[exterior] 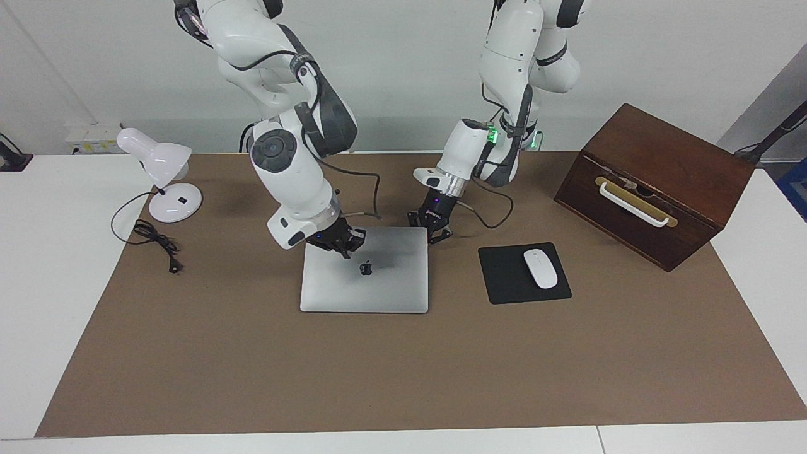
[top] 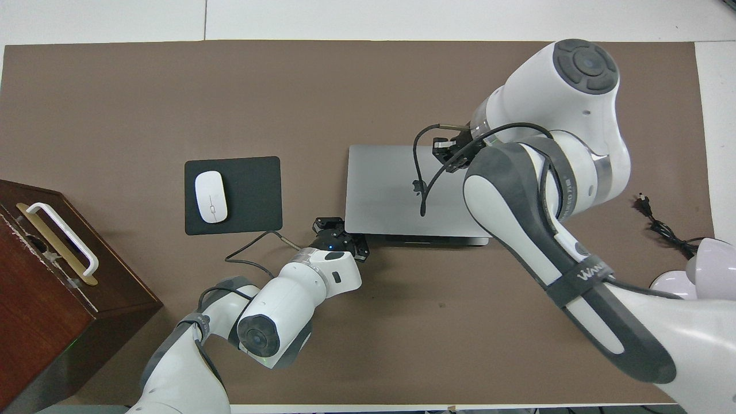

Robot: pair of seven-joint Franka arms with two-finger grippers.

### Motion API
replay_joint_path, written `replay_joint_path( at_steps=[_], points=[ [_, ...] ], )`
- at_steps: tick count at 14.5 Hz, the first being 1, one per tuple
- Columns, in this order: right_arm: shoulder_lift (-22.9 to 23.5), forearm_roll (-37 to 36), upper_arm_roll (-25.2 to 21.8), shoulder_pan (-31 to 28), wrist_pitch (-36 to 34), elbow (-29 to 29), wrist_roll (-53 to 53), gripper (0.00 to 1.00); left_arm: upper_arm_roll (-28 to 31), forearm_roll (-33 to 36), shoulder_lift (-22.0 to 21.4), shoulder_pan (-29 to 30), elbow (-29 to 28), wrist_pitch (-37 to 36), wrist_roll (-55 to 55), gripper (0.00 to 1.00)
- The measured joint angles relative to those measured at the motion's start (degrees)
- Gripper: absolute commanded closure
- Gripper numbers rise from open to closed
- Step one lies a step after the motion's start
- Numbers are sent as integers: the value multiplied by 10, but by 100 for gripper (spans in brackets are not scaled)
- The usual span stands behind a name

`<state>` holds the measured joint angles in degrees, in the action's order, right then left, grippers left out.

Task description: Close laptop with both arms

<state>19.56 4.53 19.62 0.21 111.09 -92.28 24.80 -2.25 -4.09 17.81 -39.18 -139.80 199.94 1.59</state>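
Note:
The silver-grey laptop [exterior: 378,287] [top: 382,198] lies shut and flat on the brown mat, its dark apple logo showing on the lid. My right gripper [exterior: 345,247] [top: 447,154] hangs shut and empty just above the lid, at the right arm's end. My left gripper [exterior: 434,233] [top: 340,231] is shut and holds nothing. It sits low at the laptop's corner nearest the robots, at the left arm's end. Whether it touches the corner I cannot tell.
A black mouse pad [exterior: 504,277] [top: 253,195] with a white mouse [exterior: 540,268] [top: 210,197] lies beside the laptop toward the left arm's end. A dark wooden box [exterior: 656,183] [top: 52,293] stands at that end. A white desk lamp [exterior: 165,173] and its cable [exterior: 154,239] are at the right arm's end.

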Motion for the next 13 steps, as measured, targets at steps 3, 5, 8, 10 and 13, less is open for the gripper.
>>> replay_joint_path(
  at_steps=[3,5,8,10,13],
  points=[
    [-35,-2,-34,-10,-41,1,-78,100,0,0,0,0,0,0,-4,100],
    [-61,-2,-63,-14,-76,2,-128,100,0,0,0,0,0,0,-11,100],
    [-87,-2,-91,-14,-123,2,-165,68,0,0,0,0,0,-1,-20,100],
    [-97,-2,-96,-14,-139,2,-168,44,0,0,-3,1,2,-13,-26,100],
    [-104,-3,-102,-14,-144,2,-175,0,0,0,-15,4,4,-48,-28,100]
  ],
)
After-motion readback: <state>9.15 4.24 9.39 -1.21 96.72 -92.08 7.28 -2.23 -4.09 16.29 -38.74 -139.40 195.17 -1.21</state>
